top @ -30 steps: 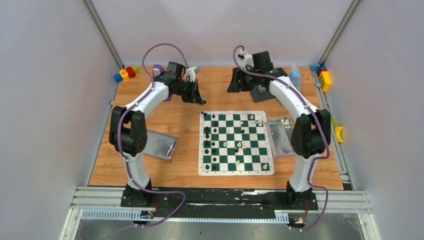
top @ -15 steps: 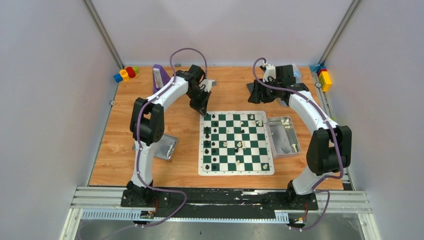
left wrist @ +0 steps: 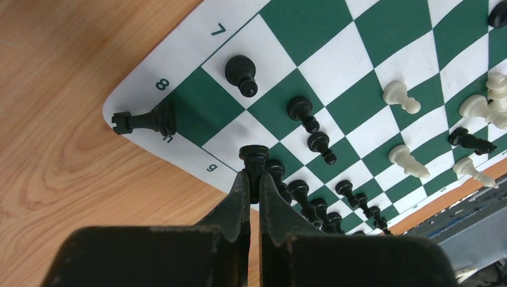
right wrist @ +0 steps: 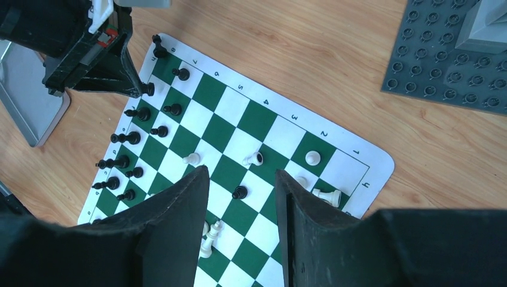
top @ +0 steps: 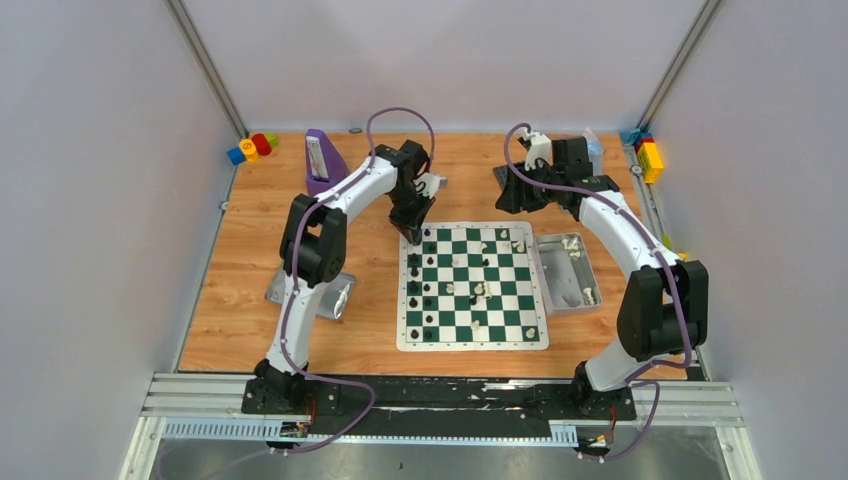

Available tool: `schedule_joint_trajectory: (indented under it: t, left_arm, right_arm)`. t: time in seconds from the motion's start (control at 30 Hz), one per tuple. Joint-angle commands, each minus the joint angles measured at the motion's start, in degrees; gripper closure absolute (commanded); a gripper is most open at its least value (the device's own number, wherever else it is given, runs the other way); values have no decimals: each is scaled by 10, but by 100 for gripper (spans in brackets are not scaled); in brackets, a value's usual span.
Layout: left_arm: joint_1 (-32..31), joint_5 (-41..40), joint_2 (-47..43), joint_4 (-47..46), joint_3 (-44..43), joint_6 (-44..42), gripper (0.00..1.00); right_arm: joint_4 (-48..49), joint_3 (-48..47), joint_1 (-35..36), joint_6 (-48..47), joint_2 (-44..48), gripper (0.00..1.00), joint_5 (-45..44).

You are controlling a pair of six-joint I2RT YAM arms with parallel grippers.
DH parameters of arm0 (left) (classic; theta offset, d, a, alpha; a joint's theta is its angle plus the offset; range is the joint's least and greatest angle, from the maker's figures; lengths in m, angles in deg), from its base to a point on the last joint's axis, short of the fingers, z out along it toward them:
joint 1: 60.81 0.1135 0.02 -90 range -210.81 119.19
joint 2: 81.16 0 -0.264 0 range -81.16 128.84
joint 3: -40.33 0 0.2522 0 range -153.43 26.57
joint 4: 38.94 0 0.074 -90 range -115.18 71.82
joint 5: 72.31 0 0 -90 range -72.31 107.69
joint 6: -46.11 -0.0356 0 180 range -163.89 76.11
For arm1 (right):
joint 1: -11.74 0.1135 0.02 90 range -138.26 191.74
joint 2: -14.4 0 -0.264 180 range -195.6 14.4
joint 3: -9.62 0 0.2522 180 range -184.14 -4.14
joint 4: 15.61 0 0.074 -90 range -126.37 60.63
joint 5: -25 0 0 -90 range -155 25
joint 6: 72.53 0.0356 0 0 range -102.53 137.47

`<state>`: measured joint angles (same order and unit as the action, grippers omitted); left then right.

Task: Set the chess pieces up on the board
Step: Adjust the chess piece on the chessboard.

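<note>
1. The left gripper (top: 412,232) has swung in from over the bare wood to the far left corner of the board (top: 470,343); its fingers are pinched tight on a black piece (left wrist: 254,156), whose base pokes out past the tips.
2. That piece sits over the edge row, one square along from the black rook (left wrist: 143,121) at the corner border; whether its base touches the mat I cannot tell.
3. The right gripper (right wrist: 242,179) has also shifted, and hovers beyond the board's far edge; its jaws stand apart with nothing between them.
4. Judgement: one black back-row placement is nearly done; letting go looks like the next move.
5. The white pieces (top: 478,292) lie scattered mid-board, and more wait in the tin (top: 562,285); much of the setup is left.
</note>
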<state>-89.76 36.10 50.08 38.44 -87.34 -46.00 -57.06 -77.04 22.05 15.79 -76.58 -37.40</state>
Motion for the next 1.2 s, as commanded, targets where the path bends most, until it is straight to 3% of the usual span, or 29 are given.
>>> schedule_joint_trajectory:
  t: [0.0,0.5,1.17]
  left_arm:
    - [-5,-9,8,33,-33,-23,94]
    - [-7,-10,56,67,-86,-33,90]
    - [-7,-10,50,76,-88,-31,87]
  right_arm:
    - [29,0,1,-11,13,55,16]
    - [29,5,1,-10,5,55,21]
    - [29,5,1,-11,0,56,27]
